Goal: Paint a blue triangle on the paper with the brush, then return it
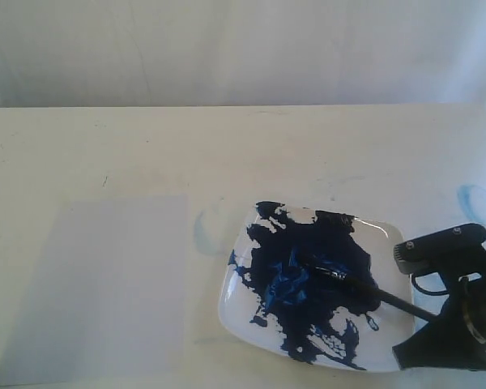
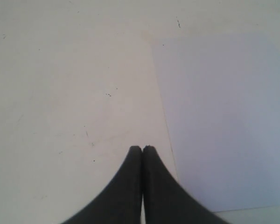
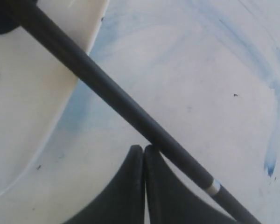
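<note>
Presently, item by item.

Right gripper: both fingers pressed flat together, nothing between them; set low at the right side of the plate.

Brush: the black handle runs slantwise just past those fingertips, ungripped. Whether it touches them cannot be told. A thin silver band shows on the handle close by; the bristles lie in the paint on the plate.

Plate: glossy white, rounded corners, on the table.

Paint mass: dark blue with white gaps, covering most of the plate.

Smears: faint light blue, on the table around the plate.

Left gripper: fingers closed, empty, over the table just beside the paper's edge.

Paper: flat, uniformly pale grey-white, left of the plate and apart from it.
</note>
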Controlling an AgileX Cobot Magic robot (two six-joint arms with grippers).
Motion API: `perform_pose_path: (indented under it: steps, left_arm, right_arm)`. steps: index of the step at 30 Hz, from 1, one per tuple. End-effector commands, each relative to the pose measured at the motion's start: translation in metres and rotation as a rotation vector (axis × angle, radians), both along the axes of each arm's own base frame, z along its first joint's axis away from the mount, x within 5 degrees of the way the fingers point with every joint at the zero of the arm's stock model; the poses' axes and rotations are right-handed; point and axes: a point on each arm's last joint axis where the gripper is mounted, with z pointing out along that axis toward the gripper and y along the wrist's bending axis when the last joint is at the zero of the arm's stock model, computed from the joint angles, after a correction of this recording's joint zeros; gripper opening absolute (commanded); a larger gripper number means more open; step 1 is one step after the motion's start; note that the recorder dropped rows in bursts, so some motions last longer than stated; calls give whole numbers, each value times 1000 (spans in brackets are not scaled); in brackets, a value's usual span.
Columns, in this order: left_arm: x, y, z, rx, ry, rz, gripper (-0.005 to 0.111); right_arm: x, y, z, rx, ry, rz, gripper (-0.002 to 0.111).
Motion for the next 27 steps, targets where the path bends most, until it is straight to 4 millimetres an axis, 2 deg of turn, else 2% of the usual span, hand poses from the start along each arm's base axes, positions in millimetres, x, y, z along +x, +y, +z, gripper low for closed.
perform_pose_path:
  steps: [1, 11, 22, 27]
  left_arm:
    - [0, 0, -1, -3, 0, -6, 0]
    - [0, 0, -1, -3, 0, -6, 0]
    - [0, 0, -1, -3, 0, -6, 0]
    - [0, 0, -1, -3, 0, -6, 0]
  right_arm:
    - [2, 0, 1, -6, -25, 8, 0]
    - [9, 1, -7, -49, -27, 5, 0]
    - [22, 8, 2, -51, -105, 21, 0]
    - [21, 7, 6, -38, -92, -48, 0]
